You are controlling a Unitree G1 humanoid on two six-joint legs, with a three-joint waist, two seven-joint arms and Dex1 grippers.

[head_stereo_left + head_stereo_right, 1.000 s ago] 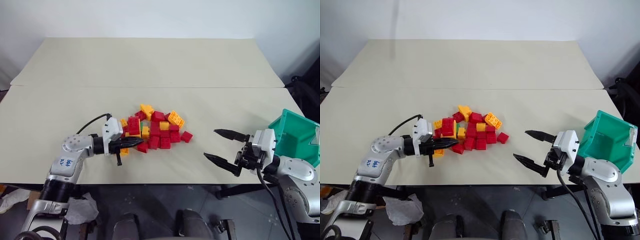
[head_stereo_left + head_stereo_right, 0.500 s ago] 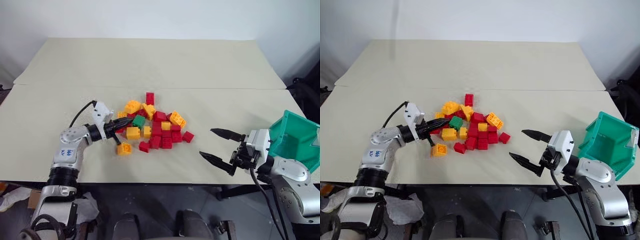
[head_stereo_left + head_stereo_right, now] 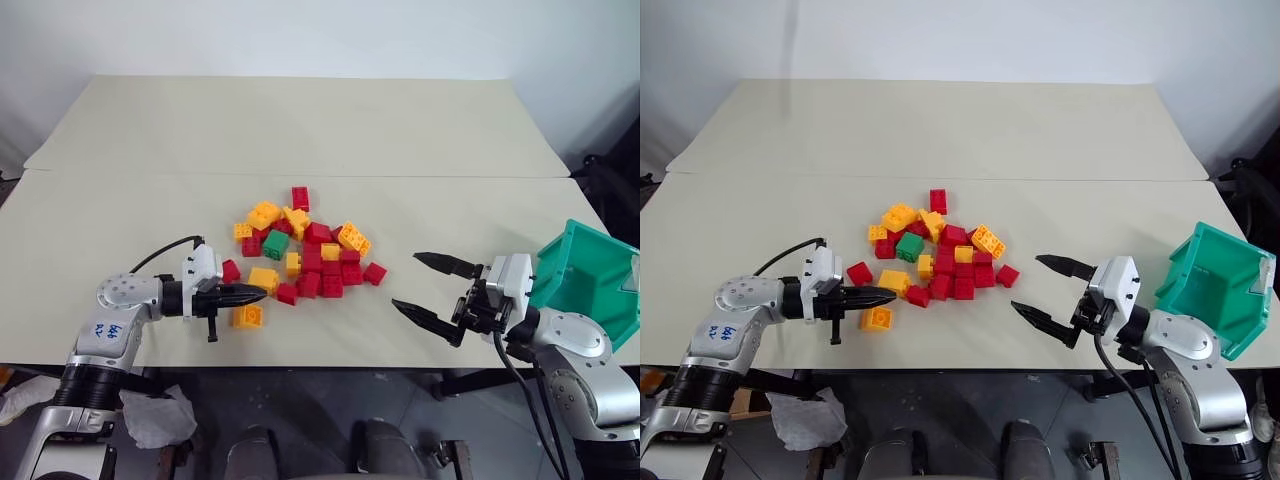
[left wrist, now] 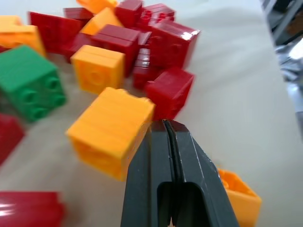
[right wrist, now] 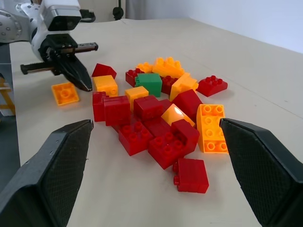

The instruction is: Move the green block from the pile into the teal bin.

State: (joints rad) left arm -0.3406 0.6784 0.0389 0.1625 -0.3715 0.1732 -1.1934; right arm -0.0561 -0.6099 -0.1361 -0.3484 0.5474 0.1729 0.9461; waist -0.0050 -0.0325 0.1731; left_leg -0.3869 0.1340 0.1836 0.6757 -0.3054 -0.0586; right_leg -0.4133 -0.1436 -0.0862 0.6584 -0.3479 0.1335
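Observation:
The green block [image 3: 276, 244] lies uncovered at the left side of the pile [image 3: 318, 262] of red and yellow bricks, studs facing sideways; it also shows in the right wrist view as the green block [image 5: 150, 83]. My left gripper [image 3: 258, 293] is shut and holds nothing. It lies low over the table, pointing at a yellow brick [image 4: 111, 130] on the pile's near left edge, a little short of the green block. My right gripper [image 3: 405, 280] stands wide open right of the pile, facing it. The teal bin [image 3: 590, 280] sits tilted at the table's right edge, behind that arm.
A lone yellow brick [image 3: 247, 316] lies just in front of the left fingertips, and a red brick [image 3: 231, 270] just behind them. The table's front edge [image 3: 300, 366] runs close beneath both grippers. Bare tabletop stretches behind the pile.
The left gripper swept into the pile's left side, then drew back toward the near left. Bricks scattered outward and the green block came into sight. The right gripper has barely moved.

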